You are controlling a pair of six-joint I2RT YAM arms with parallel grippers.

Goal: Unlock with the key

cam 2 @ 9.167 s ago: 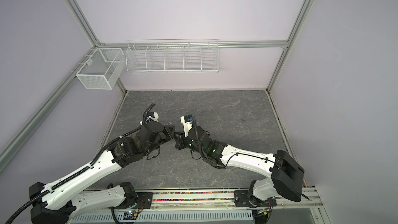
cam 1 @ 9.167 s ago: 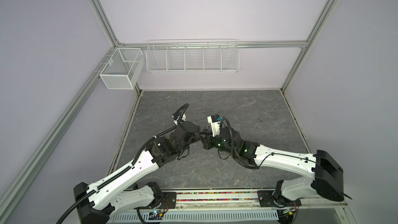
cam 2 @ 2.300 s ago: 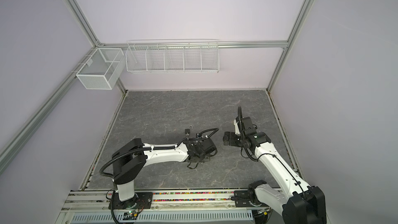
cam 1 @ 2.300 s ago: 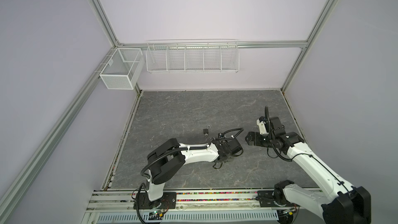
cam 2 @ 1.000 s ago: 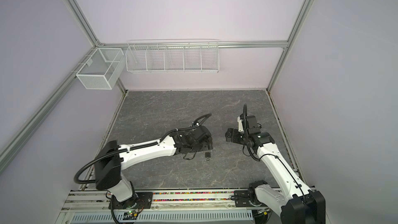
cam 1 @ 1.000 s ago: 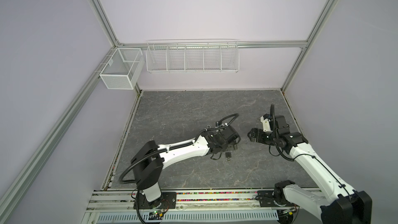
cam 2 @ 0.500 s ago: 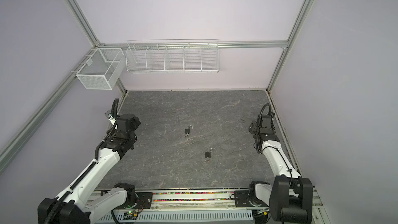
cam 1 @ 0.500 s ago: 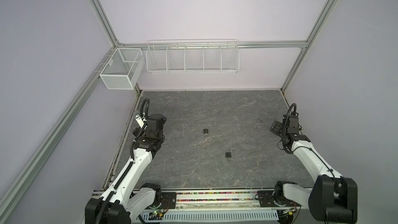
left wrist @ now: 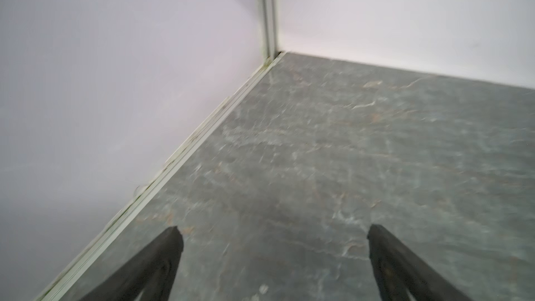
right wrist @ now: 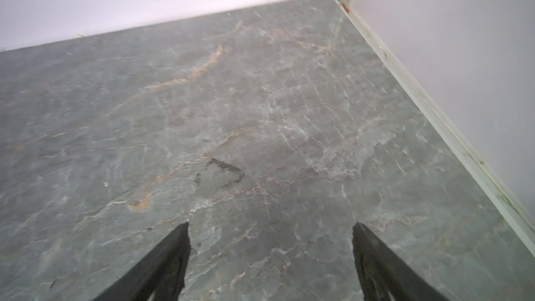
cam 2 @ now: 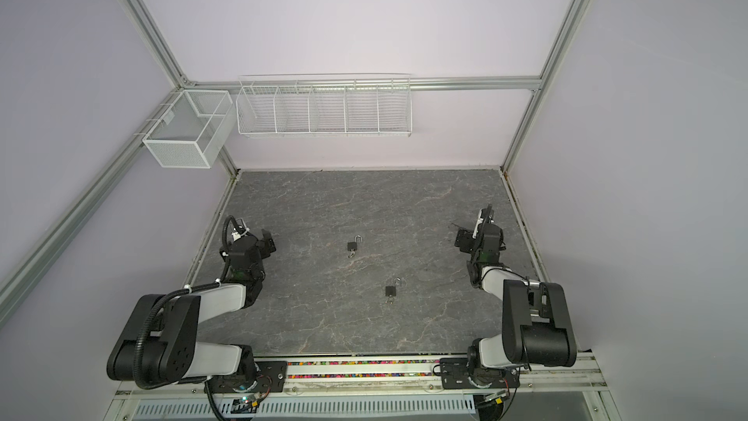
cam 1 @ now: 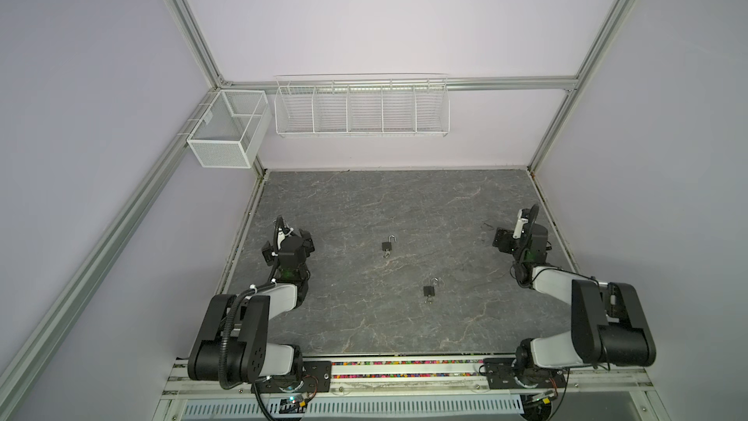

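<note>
A white mesh box basket (cam 1: 226,135) hangs on the aluminium frame rail at about 10 o'clock, above the grey marbled stone-look desk (cam 1: 364,204). The left gripper (cam 1: 288,245), on its black-and-white arm, sits at 9 o'clock near the desk's left edge and is aimed toward the 11 o'clock corner. In the left wrist view its black fingers (left wrist: 156,262) are spread wide with only bare desk between them, gripping nothing. At 12 o'clock a long white wire rack with five compartments (cam 1: 361,109) is fixed to the back wall. In both top views a small black padlock with a silver shackle (cam 1: 387,245) lies flat near the middle of the desk, well apart from both arms. A small metal piece that may be the key shows at its 6 o'clock end, too small to be sure of. A second black padlock (cam 1: 429,290) lies toward 5 o'clock from it, with a similar piece at its near end. The right gripper (cam 1: 518,238) sits at 3 o'clock by the right edge. Its fingers (right wrist: 168,259) also stand wide apart and empty, near a dark scuff mark (right wrist: 225,172) on the desk
</note>
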